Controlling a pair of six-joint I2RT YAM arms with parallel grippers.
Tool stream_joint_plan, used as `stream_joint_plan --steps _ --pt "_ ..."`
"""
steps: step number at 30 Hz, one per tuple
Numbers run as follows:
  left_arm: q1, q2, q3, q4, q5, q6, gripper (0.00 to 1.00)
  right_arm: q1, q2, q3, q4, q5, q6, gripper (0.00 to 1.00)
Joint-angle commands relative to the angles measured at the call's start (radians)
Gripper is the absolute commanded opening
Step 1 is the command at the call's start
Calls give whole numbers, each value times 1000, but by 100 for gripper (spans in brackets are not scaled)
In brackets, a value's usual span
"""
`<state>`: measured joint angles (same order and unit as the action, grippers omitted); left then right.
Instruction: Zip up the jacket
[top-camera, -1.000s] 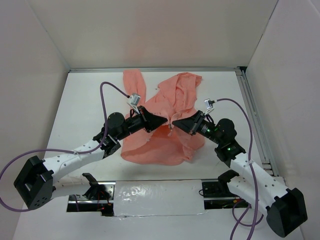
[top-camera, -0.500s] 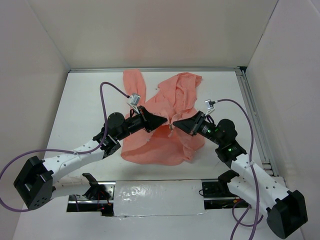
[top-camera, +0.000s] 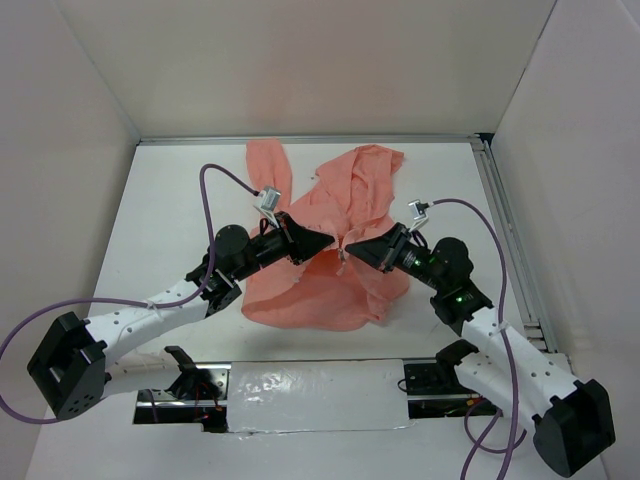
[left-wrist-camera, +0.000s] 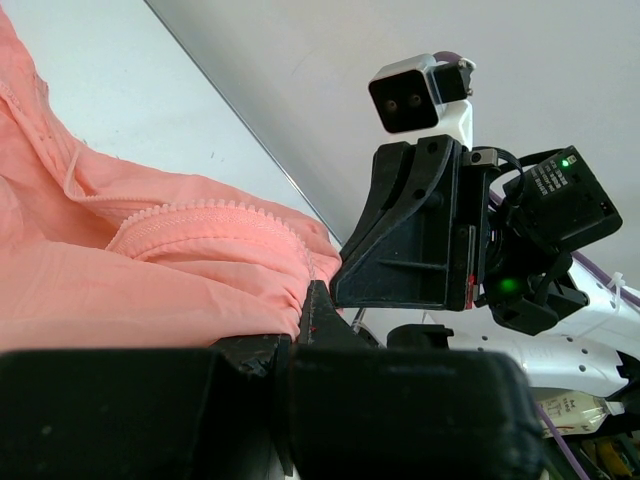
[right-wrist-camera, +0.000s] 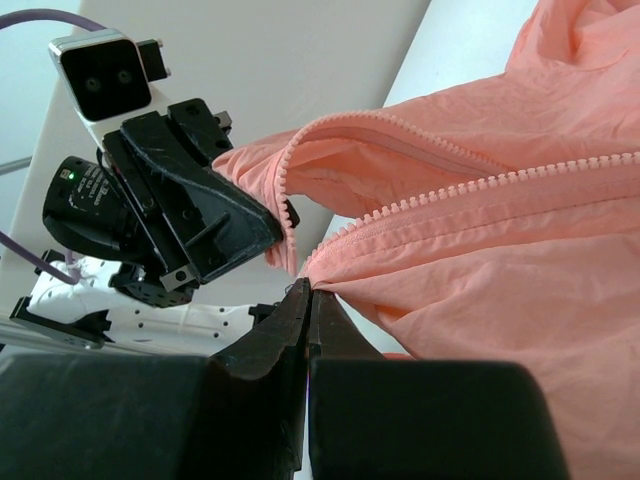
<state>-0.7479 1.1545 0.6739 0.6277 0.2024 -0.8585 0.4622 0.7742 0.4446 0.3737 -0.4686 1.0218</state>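
The salmon-pink jacket lies wrinkled in the middle of the white table, its front unzipped. My left gripper is shut on the jacket's left front edge, beside its zipper teeth. My right gripper is shut on the right front edge where that side's zipper teeth end. The two grippers face each other, tips a few centimetres apart, holding both edges lifted off the table. In the left wrist view the jacket bunches at my gripper. In the right wrist view my gripper pinches the jacket.
White walls enclose the table on three sides. A metal rail runs along the right side. A taped strip and both arm bases lie at the near edge. A jacket sleeve stretches toward the back wall.
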Motion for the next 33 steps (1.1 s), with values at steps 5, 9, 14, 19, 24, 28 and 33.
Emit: stream_joint_plan --steps 5,9,14,19,24,28,33 --pt "-5 -22 23 56 2 36 0 3 20 42 65 -8 -2 0" --pt "-7 -19 19 53 -11 36 0 3 23 40 96 -12 8 0" --pt "-5 -16 16 50 -14 38 0 3 20 45 96 -16 9 0" --pt "-5 -26 10 53 -9 33 0 0 14 42 91 -10 14 0" --pt "-5 -30 -2 72 6 38 0 -3 22 37 102 -2 32 0" --pt "-5 -30 -7 76 20 36 0 -11 23 29 132 1 44 0" --pt "-5 -39 -23 93 37 38 0 -20 14 29 123 8 55 0"
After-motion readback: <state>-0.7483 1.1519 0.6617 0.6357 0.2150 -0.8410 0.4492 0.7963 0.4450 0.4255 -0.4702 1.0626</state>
